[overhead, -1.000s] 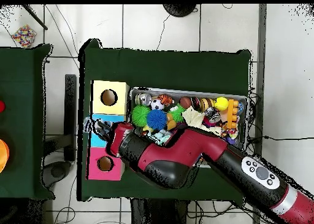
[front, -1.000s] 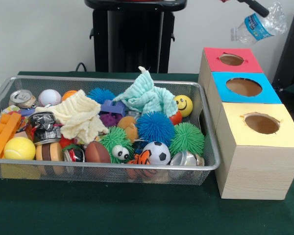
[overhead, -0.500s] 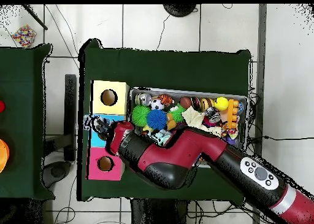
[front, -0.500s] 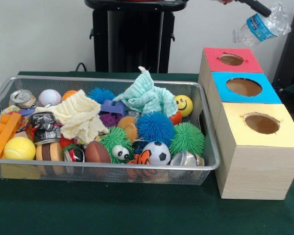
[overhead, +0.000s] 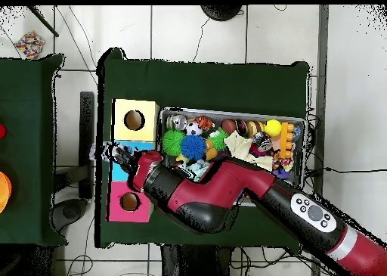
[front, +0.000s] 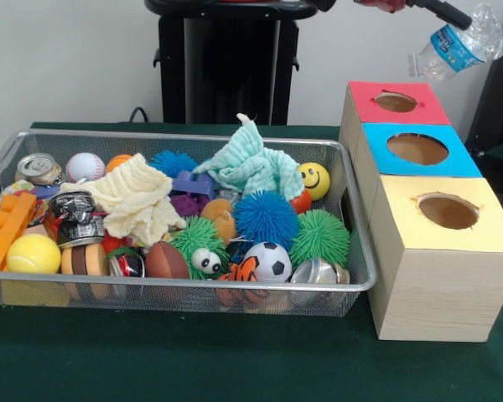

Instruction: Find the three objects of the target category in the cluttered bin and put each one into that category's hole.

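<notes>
Crinkled plastic is showing at the top right: the gripper (front: pixel 440 12) is clamping a bottle (front: pixel 458 46) high beyond the boxes. You are carrying it toward the hole (front: pixel 396 102) in the red box at the bench's far right corner, so centre it overhead before releasing. Beside the boxes, the bin (front: pixel 360 280) is holding balls, cloths, cans and blocks.
</notes>
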